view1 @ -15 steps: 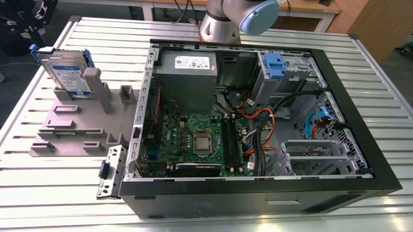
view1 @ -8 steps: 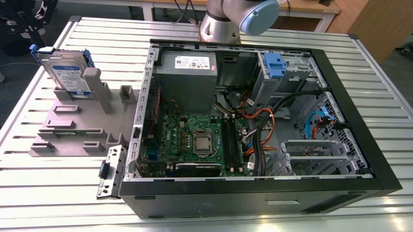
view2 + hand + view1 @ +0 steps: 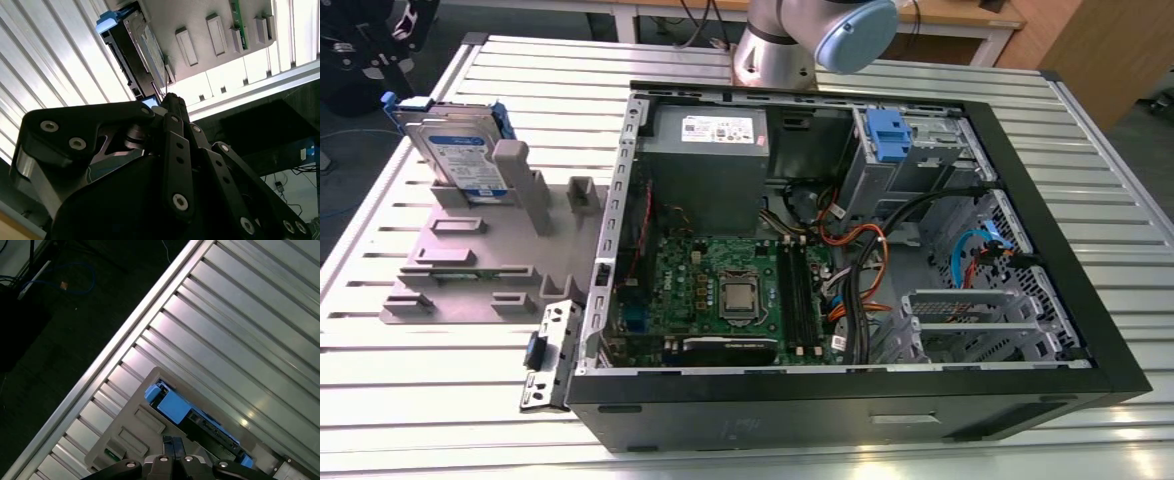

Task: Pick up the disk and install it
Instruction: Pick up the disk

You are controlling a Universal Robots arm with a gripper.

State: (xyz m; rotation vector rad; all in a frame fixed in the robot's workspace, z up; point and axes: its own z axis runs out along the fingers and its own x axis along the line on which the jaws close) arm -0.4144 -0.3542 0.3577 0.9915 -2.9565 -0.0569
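Gripper [image 3: 173, 442] hovers over disk [image 3: 172, 406] upright in holder [image 3: 131, 432].

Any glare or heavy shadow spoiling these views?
Second wrist view: the ribbed aluminium table is glared white, and the black gripper sits in shadow. First wrist view: milder sheen on it. Exterior view: unevenly lit, no glare on the silver blue-framed disk.

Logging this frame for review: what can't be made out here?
Disk, exterior view: lower part hidden inside the grey holder.
Arm, exterior view: cut off by the top edge.
Disk, second wrist view: one end behind the gripper.
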